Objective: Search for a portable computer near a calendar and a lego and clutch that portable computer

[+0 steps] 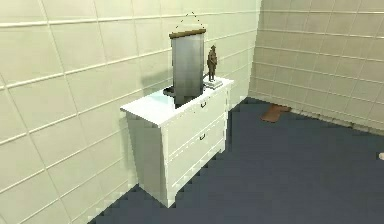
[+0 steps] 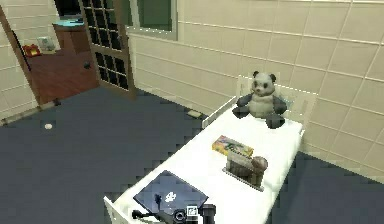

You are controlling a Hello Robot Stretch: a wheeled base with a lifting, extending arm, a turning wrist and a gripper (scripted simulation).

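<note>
A dark, flat, closed portable computer lies on the near end of a white bed. Farther along the bed lie a flat yellowish box and a small grey-brown block-like thing. A panda plush sits at the headboard. The gripper appears as a dark shape with small white marks at the arm side view's bottom edge, right by the computer's near corner. I cannot tell whether it holds anything.
In the forward view a white dresser stands against the tiled wall, with a hanging scroll and a small brown statue above and on it. A brown thing lies on the blue floor. A paned door stands at the arm side view's upper left.
</note>
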